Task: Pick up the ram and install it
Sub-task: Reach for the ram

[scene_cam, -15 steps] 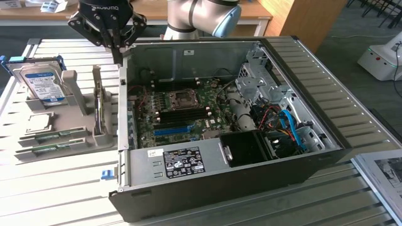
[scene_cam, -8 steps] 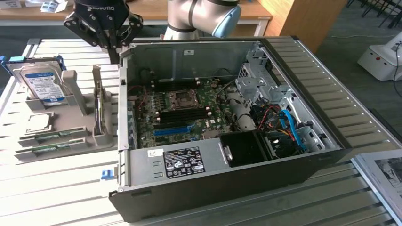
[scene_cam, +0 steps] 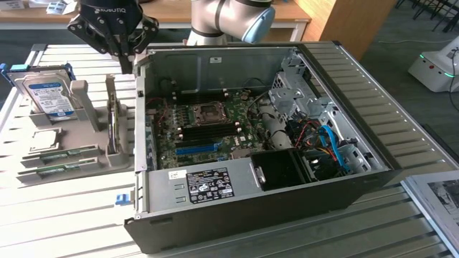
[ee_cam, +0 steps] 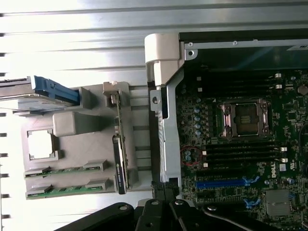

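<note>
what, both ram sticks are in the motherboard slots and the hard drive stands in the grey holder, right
No: the exterior view shows both ram sticks lying in the grey holder, not the motherboard slots. The hard drive stands there too.

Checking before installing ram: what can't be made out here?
Ram sticks: chips too small, exterior view.
Slot latches: open or closed, too small, both views.
Drive: cut off by the wrist view's edge.
Drive label: text too small, exterior view.
</note>
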Robot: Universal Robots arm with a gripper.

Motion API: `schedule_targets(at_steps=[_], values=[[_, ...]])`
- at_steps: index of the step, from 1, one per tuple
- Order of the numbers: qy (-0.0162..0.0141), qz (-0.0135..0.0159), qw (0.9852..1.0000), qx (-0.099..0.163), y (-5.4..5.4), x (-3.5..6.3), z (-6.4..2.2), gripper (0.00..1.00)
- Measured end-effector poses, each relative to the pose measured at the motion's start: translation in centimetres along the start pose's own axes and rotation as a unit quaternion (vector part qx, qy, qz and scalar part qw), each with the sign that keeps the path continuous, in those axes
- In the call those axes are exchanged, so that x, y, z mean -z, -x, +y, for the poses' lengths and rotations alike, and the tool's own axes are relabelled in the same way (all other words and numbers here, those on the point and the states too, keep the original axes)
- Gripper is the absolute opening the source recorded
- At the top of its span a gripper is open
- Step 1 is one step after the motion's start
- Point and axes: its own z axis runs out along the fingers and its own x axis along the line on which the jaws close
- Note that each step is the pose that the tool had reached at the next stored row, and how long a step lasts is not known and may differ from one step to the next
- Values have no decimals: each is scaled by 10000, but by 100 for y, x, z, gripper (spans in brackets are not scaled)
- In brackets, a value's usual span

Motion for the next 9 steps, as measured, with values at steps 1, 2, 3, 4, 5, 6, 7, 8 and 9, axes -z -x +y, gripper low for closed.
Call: schedule_targets(at_steps=[1,2,3,4,5,6,7,8,9], values=[[-1,1,10000,0,-8,-1,-1,10],[-1,1,10000,0,-16,-3,-2,10],[-1,1,10000,0,-24,-5,-2,10],[-1,2,10000,0,-33,-6,-3,10],[-1,2,10000,0,-43,-7,-4,10],[-1,3,10000,0,-54,-8,-4,10],[-1,3,10000,0,-65,-9,-6,10],[0,3,10000,0,-76,-10,-6,10],[-1,4,10000,0,-88,-10,-7,10]])
